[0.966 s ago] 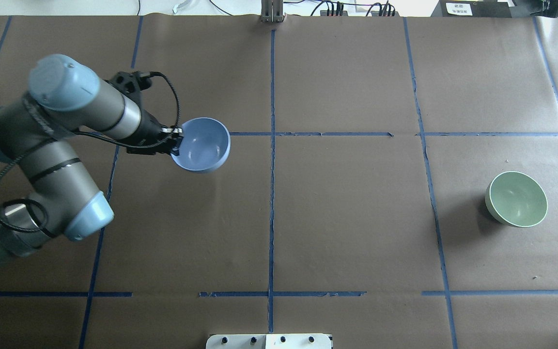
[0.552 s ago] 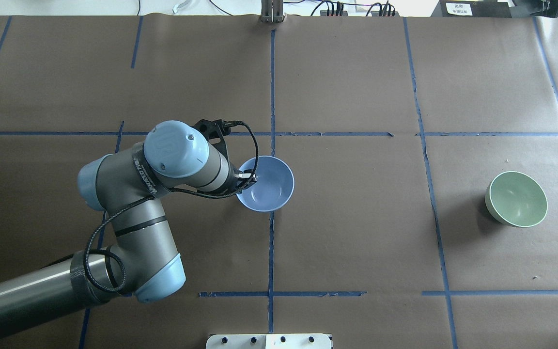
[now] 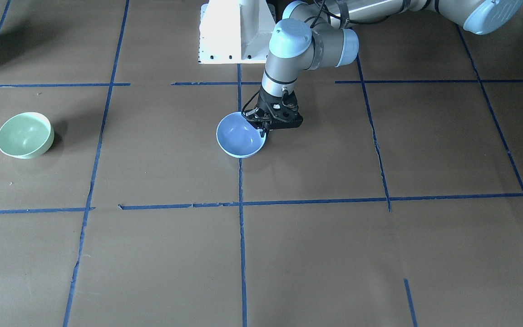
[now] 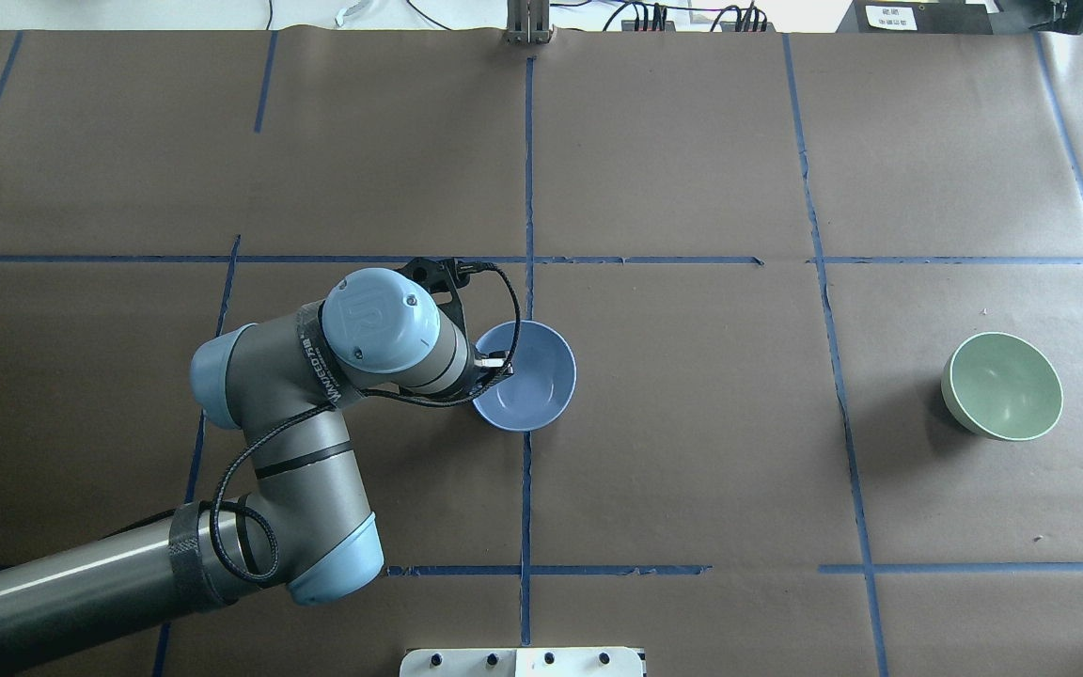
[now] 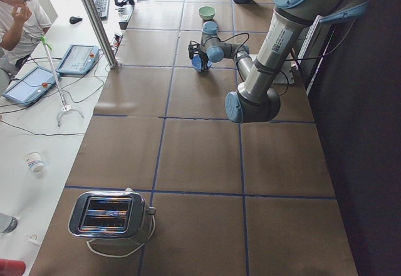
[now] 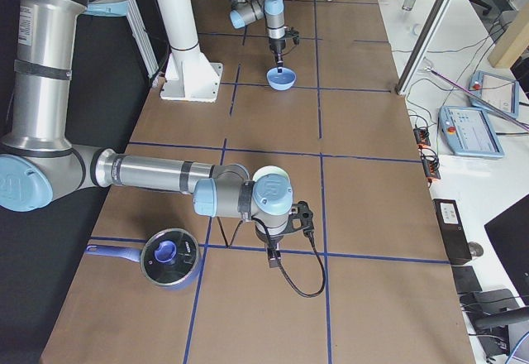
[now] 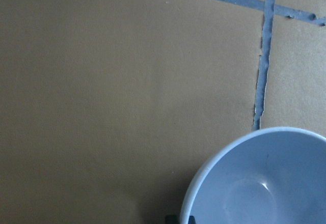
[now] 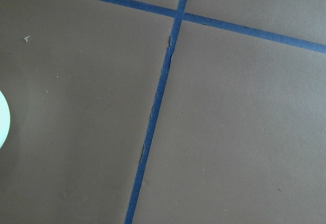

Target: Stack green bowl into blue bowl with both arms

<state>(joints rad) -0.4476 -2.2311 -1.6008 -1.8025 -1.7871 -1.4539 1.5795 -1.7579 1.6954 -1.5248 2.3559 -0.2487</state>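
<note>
- Brown-papered table [image 4: 692, 470], overhead: within the last second the left gripper [image 4: 501, 365] has carried the blue bowl [image 4: 534, 381] from the left half to the centre tape line, and its travel is now nearly spent. The jaws pinch the bowl's left rim. The green bowl [image 4: 1002, 385] has not moved and sits well apart on the right.
- Front-facing: the left gripper [image 3: 263, 129] points straight down, clamped on the rim of the upright blue bowl [image 3: 239, 136]. Whether the bowl rests on the paper cannot be told.
- Exterior left: the blue bowl [image 5: 199, 64] sits mid-table, with the green bowl [image 5: 207, 12] beyond it.
- Exterior right: the right gripper [image 6: 272, 256] hangs near a lidded pot [image 6: 169, 256]. Whether it is wide or closed cannot be told.
- Left wrist: the blue bowl [image 7: 265, 183] fills the lower corner beside the tape.
- Right wrist: only paper, tape and the green bowl's edge are visible, so this arm holds nothing in sight.
- Judgement: the receiving bowl looks about placed. Releasing it and fetching the green bowl remain.
</note>
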